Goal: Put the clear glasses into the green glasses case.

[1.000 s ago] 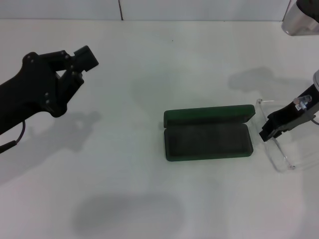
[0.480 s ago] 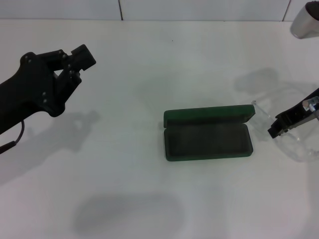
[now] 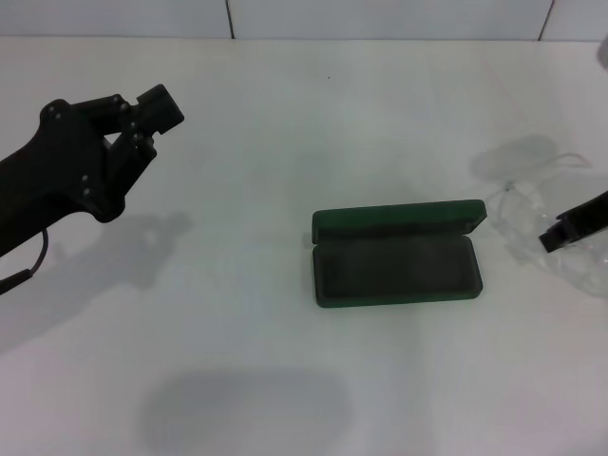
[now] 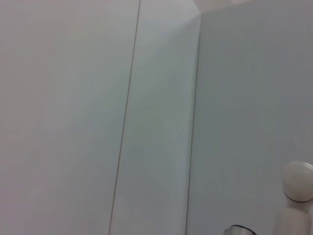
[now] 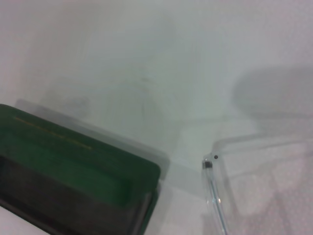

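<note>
Clear glasses (image 3: 541, 204) hang clamped in the right gripper (image 3: 576, 228) at the green glasses case's (image 3: 395, 254) three o'clock; slick plastic could slip.

1. Looks like a robot test lab: a plain white tabletop (image 3: 285, 114) fills the frame.
2. Bare white wall panels (image 3: 380, 17) with thin seams run along the top edge.
3. No household clutter.

On my head view the left arm (image 3: 43, 185) is matte black and angular, its wrist block studded with small grey screws; a thin black cable (image 3: 24, 271) loops beneath it. At three o'clock I see only the right gripper (image 3: 575, 228), a black blocky tip.
</note>
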`<action>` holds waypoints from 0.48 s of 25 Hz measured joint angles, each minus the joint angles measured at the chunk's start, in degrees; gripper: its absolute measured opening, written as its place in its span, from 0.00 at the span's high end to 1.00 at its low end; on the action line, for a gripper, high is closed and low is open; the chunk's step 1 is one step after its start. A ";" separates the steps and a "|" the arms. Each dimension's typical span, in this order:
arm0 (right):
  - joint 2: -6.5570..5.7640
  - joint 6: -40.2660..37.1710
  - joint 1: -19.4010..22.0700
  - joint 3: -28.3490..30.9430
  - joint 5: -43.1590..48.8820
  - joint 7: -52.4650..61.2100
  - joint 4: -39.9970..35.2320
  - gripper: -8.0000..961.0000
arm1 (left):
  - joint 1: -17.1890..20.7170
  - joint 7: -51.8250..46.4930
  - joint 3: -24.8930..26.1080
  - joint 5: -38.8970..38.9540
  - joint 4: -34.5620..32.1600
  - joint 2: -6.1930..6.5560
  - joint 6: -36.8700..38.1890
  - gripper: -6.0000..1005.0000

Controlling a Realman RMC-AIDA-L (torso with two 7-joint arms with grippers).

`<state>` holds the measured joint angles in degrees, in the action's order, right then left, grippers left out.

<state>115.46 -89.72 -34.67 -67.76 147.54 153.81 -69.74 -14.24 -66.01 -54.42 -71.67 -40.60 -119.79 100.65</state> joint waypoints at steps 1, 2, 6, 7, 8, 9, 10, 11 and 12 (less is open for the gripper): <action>0.00 -0.07 0.88 0.00 -0.01 -0.07 -1.26 0.88 | 0.00 -0.03 -0.05 0.14 0.00 0.00 0.00 0.94; 0.01 -0.14 1.76 0.00 -0.08 -0.20 -2.44 0.88 | 0.02 -0.06 -0.10 0.32 0.08 0.00 0.00 0.94; -0.03 -0.52 4.99 0.06 -1.64 -0.87 -6.88 0.88 | 0.16 -0.14 -0.03 1.01 1.18 -0.07 1.05 0.94; -0.06 -0.62 5.83 0.20 -2.17 -1.08 -8.24 0.88 | 0.19 -0.15 0.00 1.14 1.32 -0.07 1.24 0.94; -0.07 -0.87 7.13 0.75 -3.02 -1.67 -10.33 0.88 | 0.32 -0.18 0.07 1.41 1.50 -0.06 1.54 0.94; -0.06 -1.19 8.22 1.52 -3.86 -2.40 -12.23 0.88 | 0.44 -0.25 0.06 1.65 1.51 -0.06 1.68 0.94; -0.06 -1.54 9.13 2.36 -4.63 -3.24 -13.61 0.88 | 0.58 -0.44 0.06 1.82 1.51 -0.05 1.80 0.94; 0.00 -2.10 10.42 3.70 -6.08 -4.53 -15.51 0.88 | 0.65 -0.73 0.05 1.94 1.52 -0.05 1.92 0.94; 0.04 -2.76 11.72 5.21 -7.94 -6.15 -17.25 0.88 | 0.69 -2.06 0.04 2.20 1.44 -0.03 2.34 0.94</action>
<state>115.50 -92.48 -22.96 -62.55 139.60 147.65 -86.99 -13.55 -68.06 -54.38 -69.47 -39.16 -119.82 102.99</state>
